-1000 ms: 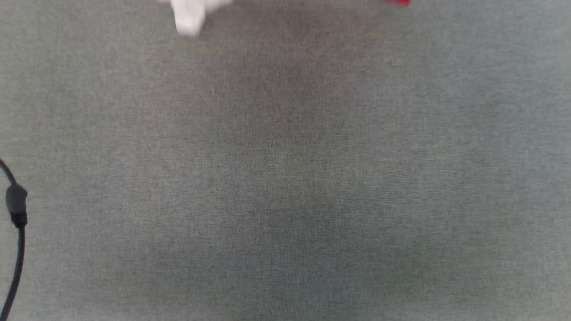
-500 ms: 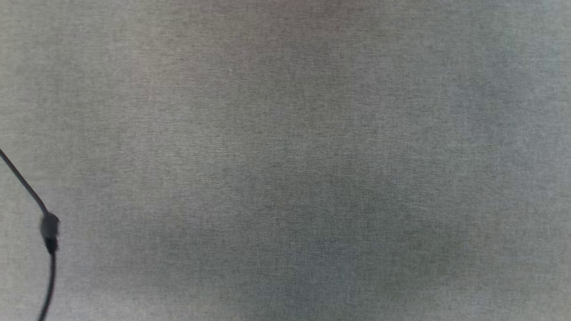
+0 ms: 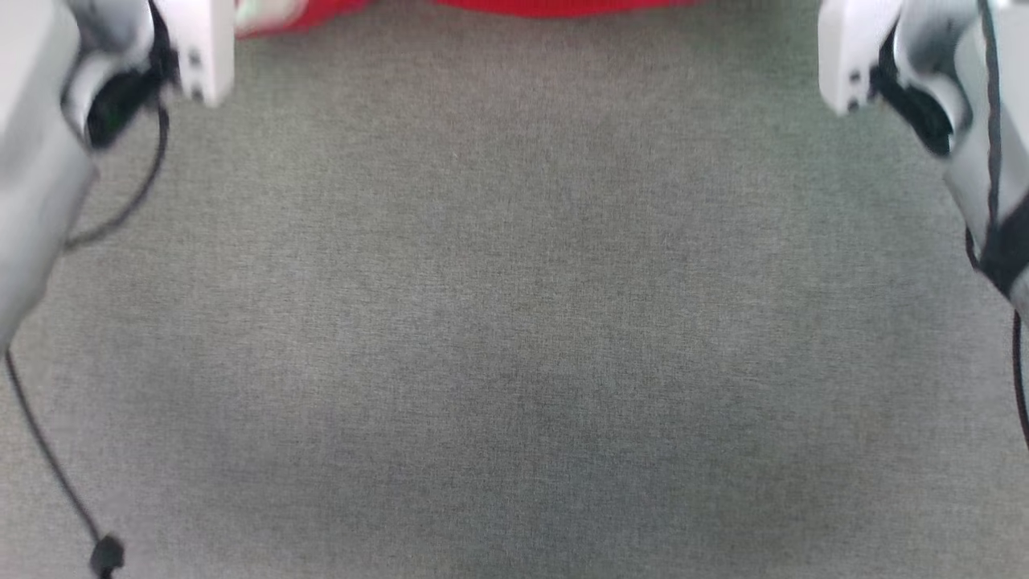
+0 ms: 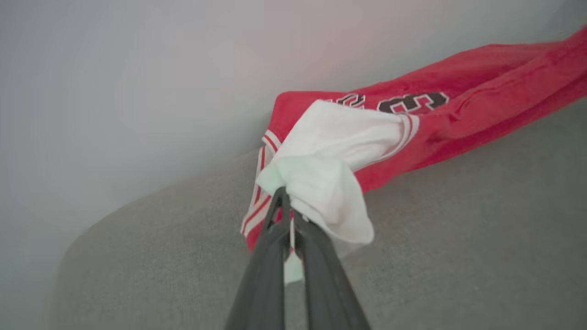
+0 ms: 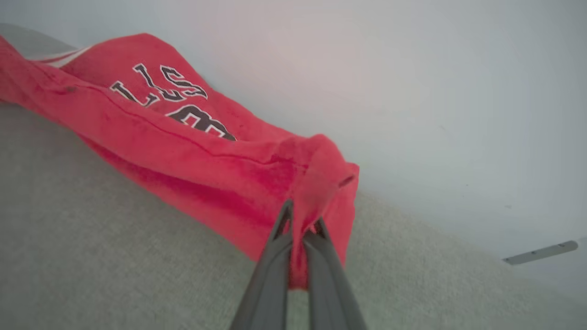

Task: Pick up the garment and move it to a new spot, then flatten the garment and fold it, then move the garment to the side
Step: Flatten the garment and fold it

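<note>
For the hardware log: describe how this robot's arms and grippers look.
The left arm and right arm are white and pale grey shells with black joint recesses and small dark screw holes. Thin black cables run by both; the left one carries a small plug. The left gripper and right gripper each have two long, dark grey, tapering fingers.

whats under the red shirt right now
Below the shirt, pinched by the left gripper and the right gripper, lies the grey cloth surface. The patch directly beneath its middle is covered, so nothing can be told there.
</note>
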### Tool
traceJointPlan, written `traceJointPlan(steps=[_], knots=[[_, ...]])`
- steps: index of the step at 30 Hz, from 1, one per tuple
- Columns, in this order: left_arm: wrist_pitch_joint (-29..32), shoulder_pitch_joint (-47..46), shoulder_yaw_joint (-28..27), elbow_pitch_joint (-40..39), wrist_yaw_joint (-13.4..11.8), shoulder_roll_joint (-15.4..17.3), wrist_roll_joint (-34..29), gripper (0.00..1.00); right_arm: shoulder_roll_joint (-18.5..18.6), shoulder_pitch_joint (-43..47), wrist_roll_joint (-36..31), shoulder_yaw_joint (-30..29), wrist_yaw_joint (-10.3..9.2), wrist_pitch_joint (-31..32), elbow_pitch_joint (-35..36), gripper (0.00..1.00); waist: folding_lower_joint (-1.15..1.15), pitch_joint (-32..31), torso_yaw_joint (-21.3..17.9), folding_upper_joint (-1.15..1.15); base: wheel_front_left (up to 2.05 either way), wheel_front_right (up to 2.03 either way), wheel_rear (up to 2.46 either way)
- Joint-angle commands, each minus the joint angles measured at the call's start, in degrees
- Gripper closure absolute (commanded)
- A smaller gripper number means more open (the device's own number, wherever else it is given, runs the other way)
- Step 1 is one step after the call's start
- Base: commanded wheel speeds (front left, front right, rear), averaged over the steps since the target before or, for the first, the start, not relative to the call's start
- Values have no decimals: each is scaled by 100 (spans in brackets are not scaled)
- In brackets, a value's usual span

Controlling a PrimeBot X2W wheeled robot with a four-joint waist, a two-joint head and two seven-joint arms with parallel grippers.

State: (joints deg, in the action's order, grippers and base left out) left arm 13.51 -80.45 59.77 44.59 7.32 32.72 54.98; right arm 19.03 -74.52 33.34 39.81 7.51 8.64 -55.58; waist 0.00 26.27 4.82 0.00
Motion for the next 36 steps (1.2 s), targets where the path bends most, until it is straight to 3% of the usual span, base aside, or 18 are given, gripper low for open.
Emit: traceJointPlan(steps=[1,7,10,22,27,36], knots=[[105,176,77,-113,12,71,112,100,129,175,131,83,-4,61,140,100,0,-110,12,0,0,0,0],[619,1002,368,-1000,12,647,565,100,932,1068,1008,622,-4,486,1332,100,0,-391,32,0,0,0,0],[843,1491,509,-1503,-139,932,699,100,1283,1513,1347,771,-4,651,1856,100,0,-523,25,0,0,0,0],[1208,3482,898,-4288,-1620,1995,1332,100,2354,3194,2207,864,-4,946,3371,100,0,-890,82,0,0,0,0],[1230,4050,1031,-4998,-2018,2256,1492,100,2598,3824,2414,787,-3,991,3882,100,0,-961,111,0,0,0,0],[1380,4629,1168,-5613,-2447,2411,1665,100,3016,4763,2678,593,-3,1285,4668,100,0,-990,95,0,0,0,0]])
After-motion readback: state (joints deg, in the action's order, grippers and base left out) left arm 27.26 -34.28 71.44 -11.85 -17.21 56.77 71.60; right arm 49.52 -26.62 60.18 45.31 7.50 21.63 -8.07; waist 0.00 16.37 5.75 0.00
